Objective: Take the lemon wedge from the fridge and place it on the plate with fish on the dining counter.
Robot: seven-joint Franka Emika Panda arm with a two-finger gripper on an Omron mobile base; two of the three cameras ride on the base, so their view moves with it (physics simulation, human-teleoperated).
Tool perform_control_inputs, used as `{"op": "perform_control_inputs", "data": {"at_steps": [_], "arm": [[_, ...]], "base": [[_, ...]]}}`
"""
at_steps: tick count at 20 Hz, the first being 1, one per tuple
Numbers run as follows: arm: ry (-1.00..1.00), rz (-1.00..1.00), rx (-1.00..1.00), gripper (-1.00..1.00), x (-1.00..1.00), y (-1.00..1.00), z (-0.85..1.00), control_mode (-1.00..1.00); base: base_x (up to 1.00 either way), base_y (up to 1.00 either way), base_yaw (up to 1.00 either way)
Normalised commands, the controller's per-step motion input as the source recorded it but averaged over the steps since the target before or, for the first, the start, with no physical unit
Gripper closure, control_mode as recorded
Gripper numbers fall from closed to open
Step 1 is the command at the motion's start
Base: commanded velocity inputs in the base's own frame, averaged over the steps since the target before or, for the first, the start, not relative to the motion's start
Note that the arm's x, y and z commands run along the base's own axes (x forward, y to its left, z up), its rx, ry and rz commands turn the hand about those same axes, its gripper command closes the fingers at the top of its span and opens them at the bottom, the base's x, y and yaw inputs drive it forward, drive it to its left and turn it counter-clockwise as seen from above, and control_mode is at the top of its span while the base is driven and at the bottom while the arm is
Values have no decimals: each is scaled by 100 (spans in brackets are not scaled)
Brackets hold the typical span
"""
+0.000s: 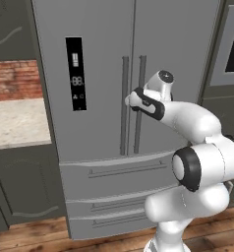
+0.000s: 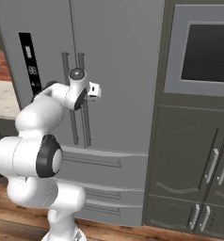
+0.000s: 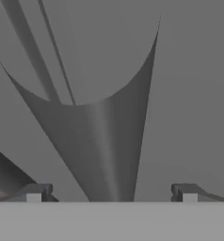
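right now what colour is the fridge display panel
Black, with pale lit symbols, on the grey fridge door; the display panel shows best in the left base view.

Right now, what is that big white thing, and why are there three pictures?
It is a robot arm standing before a grey fridge with its doors shut. Two pictures come from cameras behind the arm, one on its left, one on its right. The third comes from a camera on its hand, looking along the gripper; that grey bar between the fingers looks like a fridge handle, very close up. The gripper is open and holds nothing. To the left is a pale counter; to the right a dark oven.
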Motion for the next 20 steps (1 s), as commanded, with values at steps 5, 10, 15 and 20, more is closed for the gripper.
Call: {"op": "perform_control_inputs", "data": {"at_steps": [5, 10, 15, 20], "arm": [[-1, 1, -3, -100, 16, 2, -20, -100], [-6, 0, -8, 100, 6, 0, -30, -100], [-2, 0, -1, 100, 0, 0, -4, -100], [0, 0, 0, 100, -2, 0, 0, -100]], "base": [[0, 0, 0], [0, 0, 0], [0, 0, 0], [0, 0, 0]]}}
